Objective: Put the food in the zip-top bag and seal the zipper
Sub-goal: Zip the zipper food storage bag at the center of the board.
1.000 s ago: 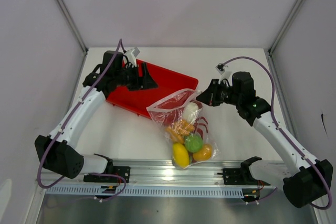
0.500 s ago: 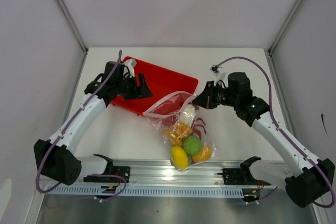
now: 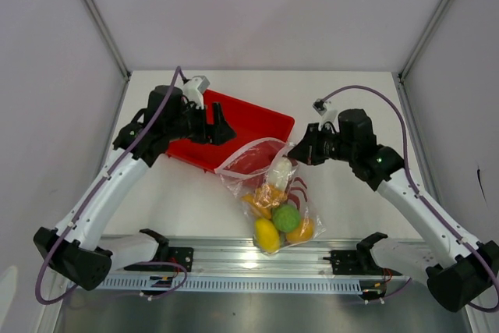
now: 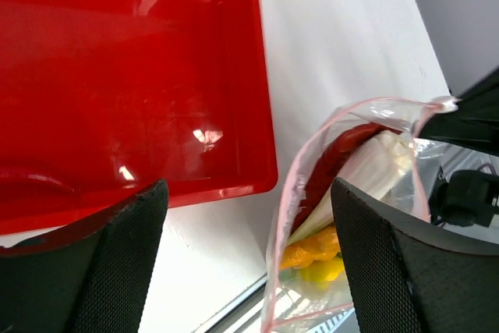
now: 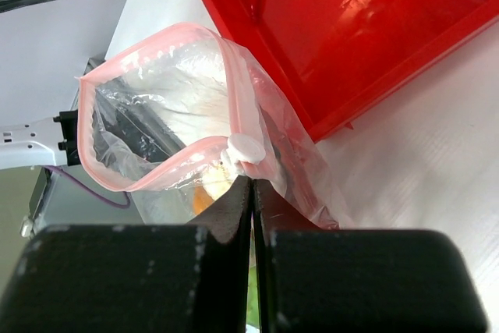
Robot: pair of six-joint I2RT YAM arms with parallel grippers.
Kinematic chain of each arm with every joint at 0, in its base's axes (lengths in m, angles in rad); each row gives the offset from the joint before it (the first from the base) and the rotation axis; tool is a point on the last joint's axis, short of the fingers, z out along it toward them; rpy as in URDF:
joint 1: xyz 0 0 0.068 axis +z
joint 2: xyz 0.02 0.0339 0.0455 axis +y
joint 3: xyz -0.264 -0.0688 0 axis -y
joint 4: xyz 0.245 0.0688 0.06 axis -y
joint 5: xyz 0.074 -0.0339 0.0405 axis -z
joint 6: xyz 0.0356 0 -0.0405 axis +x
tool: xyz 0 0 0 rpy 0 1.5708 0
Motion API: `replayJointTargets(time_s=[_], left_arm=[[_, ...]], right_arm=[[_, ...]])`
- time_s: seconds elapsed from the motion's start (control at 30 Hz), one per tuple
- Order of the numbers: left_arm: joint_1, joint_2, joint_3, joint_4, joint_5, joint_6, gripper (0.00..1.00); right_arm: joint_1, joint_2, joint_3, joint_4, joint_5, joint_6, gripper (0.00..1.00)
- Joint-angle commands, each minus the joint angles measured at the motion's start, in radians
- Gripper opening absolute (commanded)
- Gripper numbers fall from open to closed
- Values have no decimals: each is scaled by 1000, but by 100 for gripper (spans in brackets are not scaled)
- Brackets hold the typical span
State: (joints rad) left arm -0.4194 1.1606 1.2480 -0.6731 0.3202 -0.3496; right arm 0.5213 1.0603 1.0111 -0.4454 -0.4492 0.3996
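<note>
A clear crinkly plastic zip-top bag hangs over the white worktop just in front of a red plastic tray. Its mouth gapes, with colourful toy food inside. The right pincer is clenched on its pinkish-red zipper strip. The left pincer hangs released above the tray's near edge.

food inside bag, beside tray

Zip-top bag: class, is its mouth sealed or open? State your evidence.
Open. On the zip-top bag, the zipper forms a wide loop, its two sides clearly apart, with food showing through the gap.
</note>
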Motion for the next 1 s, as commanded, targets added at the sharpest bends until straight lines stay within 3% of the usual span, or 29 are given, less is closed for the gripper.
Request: replayJointTargets(time_s=[0.0,0.2,0.43,0.8,0.97], left_arm=[[-59,-35,96,29,-16,52,88],[-162,-71,156,67,-174,64,97],[-281,-85,203,90,-343,89,99],[-294,-56,249,50,-356,133,100],[-294,34,333,-22,-221,193,100]], right_arm=[[11,-48,55,-45,30,7,0],[26,-77,57,-64,47,21,0],[45,-89,60,-70,66,21,0],[65,-102,64,-76,72,25,0],[91,-103,73,-82,81,28,0]])
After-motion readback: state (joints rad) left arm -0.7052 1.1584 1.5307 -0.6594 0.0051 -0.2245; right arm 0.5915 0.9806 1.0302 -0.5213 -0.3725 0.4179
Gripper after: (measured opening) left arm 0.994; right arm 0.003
